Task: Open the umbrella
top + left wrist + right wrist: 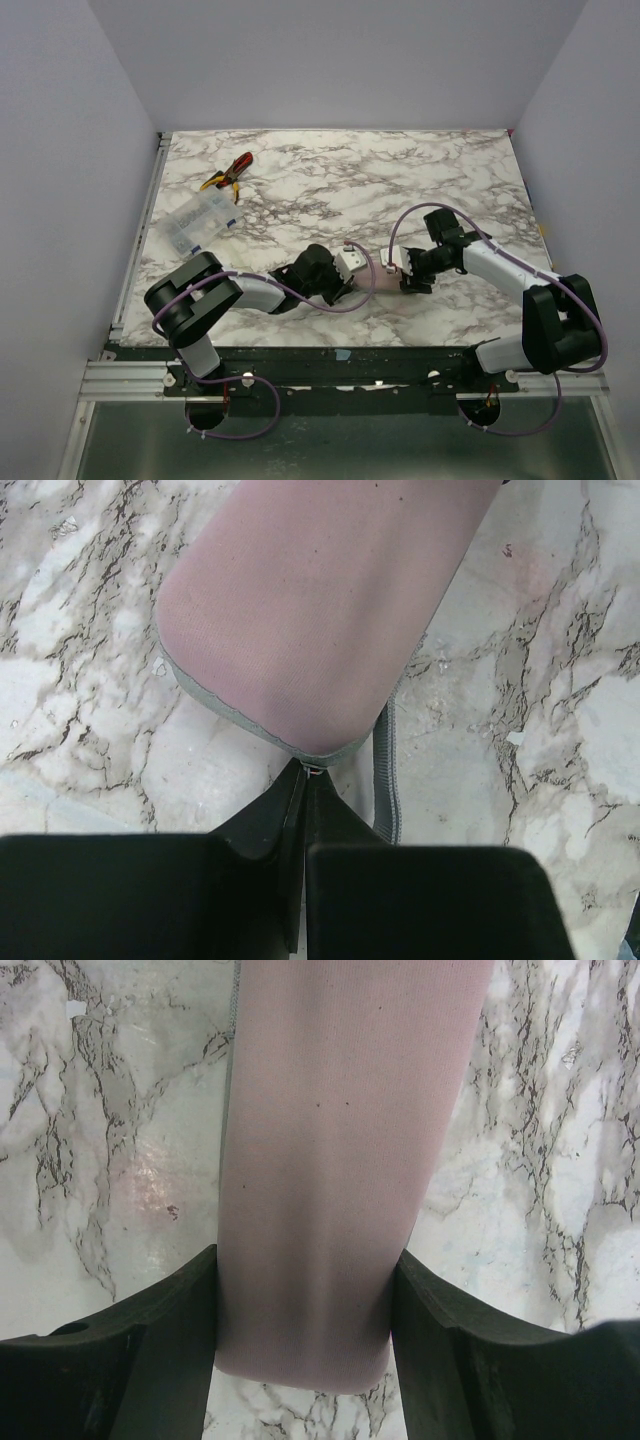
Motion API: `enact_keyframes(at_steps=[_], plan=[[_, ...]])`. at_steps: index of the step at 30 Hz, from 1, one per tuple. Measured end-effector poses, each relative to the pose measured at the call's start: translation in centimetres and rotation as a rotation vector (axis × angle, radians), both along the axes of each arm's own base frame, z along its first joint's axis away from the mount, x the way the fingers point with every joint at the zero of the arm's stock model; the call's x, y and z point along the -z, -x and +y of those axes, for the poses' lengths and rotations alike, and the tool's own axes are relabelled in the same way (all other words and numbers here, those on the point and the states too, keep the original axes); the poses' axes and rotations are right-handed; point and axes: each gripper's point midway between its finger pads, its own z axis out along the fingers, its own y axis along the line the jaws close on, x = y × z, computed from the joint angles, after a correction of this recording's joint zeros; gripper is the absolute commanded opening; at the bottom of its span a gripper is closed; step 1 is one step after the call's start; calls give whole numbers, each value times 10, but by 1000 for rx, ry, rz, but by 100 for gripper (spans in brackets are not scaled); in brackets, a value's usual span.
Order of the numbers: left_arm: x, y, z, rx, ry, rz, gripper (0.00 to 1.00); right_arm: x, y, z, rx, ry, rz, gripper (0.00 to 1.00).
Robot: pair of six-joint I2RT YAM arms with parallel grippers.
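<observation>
The umbrella (384, 283) lies folded on the marble table between my two grippers, wrapped in a pale pinkish-lavender cover with grey trim. In the left wrist view the umbrella (310, 610) ends right at my left gripper (305, 770), which is shut, its tips pinching a small tab at the grey rim. A grey strap (385, 770) hangs beside it. My right gripper (305, 1310) is shut on the other end of the umbrella (330, 1160), one finger pressed against each side. From above, the left gripper (360, 283) and right gripper (408, 277) face each other.
Red-and-yellow pliers (228, 175) lie at the back left. A clear plastic box (197, 222) sits near the table's left edge, beside the left arm. White walls close in the table on three sides.
</observation>
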Motion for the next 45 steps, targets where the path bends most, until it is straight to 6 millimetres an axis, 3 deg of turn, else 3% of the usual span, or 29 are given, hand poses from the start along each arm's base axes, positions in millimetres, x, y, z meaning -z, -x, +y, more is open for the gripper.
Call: enact_keyframes(at_steps=[10, 16, 21, 25, 28, 31, 36, 40, 45], plan=[[-3, -14, 5, -17, 17, 18, 0, 0, 2, -1, -67, 6, -37, 28], [-10, -33, 2, -17, 23, -5, 0, 0, 1, 0, -149, 18, -61, 28], [-10, -37, -3, 4, 12, -4, 0, 0, -3, -1, -232, 34, -79, 31], [-10, -37, -5, 20, 6, 3, 0, -1, -9, -2, -283, 43, -108, 46], [-8, -37, -4, 21, 2, 6, 0, -2, -17, 0, -271, 47, -69, 72], [-4, -38, 2, 5, 3, 8, 0, -4, -27, 2, -205, 46, -12, 87], [-1, -34, 8, -19, 18, 22, 0, -24, -42, -1, 5, 10, 42, 92], [-2, -31, 5, -24, 26, 32, 0, -62, -58, -5, 266, -85, 98, 94], [-2, -25, -1, -27, 31, 48, 0, -105, -84, -26, 647, -195, 190, 93]])
